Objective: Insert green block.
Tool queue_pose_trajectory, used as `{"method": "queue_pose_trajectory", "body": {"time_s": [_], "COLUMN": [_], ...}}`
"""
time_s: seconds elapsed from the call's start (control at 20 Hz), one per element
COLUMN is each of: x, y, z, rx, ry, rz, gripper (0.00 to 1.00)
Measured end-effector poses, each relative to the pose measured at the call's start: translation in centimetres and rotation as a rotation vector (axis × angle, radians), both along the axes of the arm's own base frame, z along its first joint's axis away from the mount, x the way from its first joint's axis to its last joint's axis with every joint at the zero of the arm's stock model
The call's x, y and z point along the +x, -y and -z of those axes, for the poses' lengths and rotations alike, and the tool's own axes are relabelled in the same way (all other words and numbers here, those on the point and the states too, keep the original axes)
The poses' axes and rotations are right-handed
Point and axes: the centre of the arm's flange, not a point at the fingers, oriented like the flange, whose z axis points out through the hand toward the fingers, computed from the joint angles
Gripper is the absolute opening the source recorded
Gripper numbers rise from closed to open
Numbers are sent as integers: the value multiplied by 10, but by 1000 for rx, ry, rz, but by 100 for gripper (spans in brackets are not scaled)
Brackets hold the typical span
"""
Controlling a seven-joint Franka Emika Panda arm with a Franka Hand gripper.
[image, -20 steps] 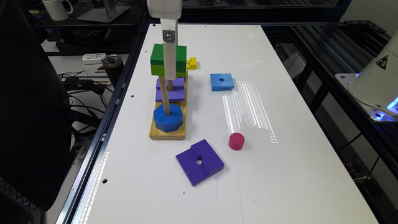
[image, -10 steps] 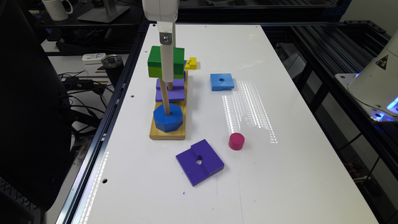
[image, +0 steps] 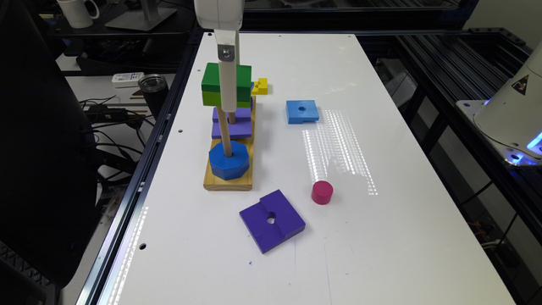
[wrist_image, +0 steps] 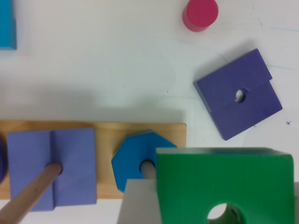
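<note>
The green block (image: pixel 225 84) hangs pinched in the gripper (image: pixel 228 91), raised above the wooden peg base (image: pixel 228 182), at twelve o'clock from the blue octagon (image: pixel 228 160). Carrying step; next, I judge, its hole must line up over a peg before lowering.

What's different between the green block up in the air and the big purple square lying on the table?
The green block is held above the pegs by the pincer; the purple square lies flat on the table, apart from the wooden base. The green block is thick and two-toned, dark green over lime; the purple square is thinner, wider and one colour. Both are squarish with a round centre hole.
</note>
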Motion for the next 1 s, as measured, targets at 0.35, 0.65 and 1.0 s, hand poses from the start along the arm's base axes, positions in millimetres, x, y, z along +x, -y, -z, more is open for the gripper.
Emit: {"method": "queue_pose_trajectory", "body": {"time_s": [0.35,0.65,1.0], "x": [0,0,1], "y": [0,1,7], "z": [1,1,1], "rx": [0,0,-1], "ry": [-2,-2,-2], "rz": [0,1,6], "gripper": [0,0,0]}}
